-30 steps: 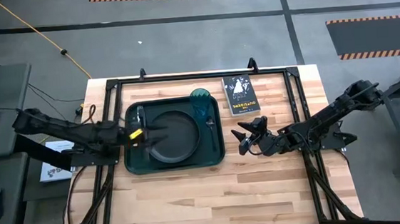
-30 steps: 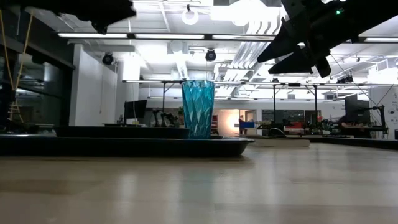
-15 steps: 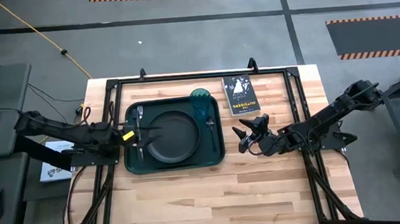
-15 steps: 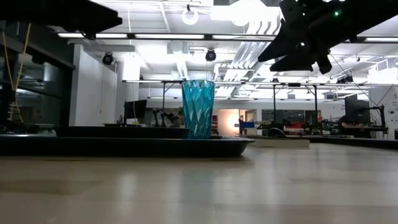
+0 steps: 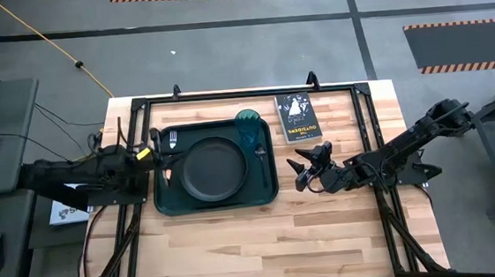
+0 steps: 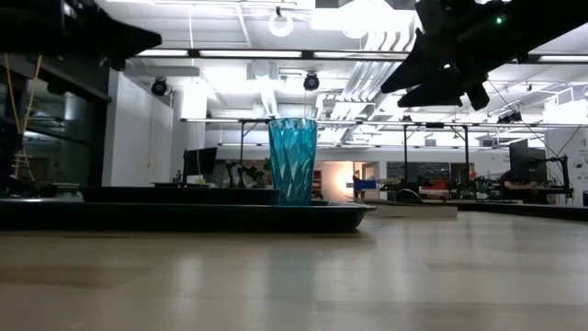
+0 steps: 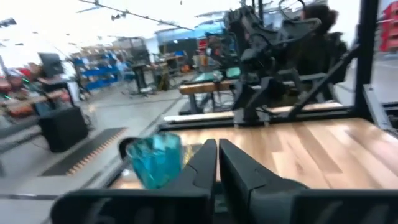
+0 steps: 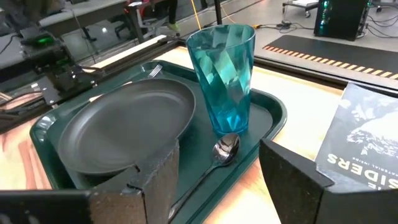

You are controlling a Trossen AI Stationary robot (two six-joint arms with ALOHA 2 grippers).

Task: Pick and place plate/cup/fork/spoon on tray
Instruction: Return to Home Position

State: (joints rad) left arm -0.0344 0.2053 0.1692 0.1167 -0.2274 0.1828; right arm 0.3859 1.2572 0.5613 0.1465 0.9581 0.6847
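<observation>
The dark green tray [image 5: 162, 203] lies at the table's middle left. On it rest the black plate [image 5: 213, 168], the teal cup [image 5: 248, 125] upright at its far right corner, and the dark spoon [image 8: 221, 155] along its right side. The fork [image 5: 172, 144] lies along its left side, tines [image 8: 155, 71] toward the far edge. My left gripper [image 5: 159, 156] hovers shut over the tray's left rim, nothing in it. My right gripper [image 5: 305, 165] hangs open above the bare table right of the tray, its fingers pointing at the tray.
A small black book [image 5: 298, 118] lies on the table just right of the cup, at the far edge. Black frame rails [image 5: 366, 129] run along the table's left, right and far sides. Bare wood stretches across the near half of the table [image 5: 265, 243].
My left gripper has drawn back from over the plate toward the table's left edge, sinking a little, and its fingers have shut on nothing. The fork, plate, cup and spoon stay where they were on the tray.
</observation>
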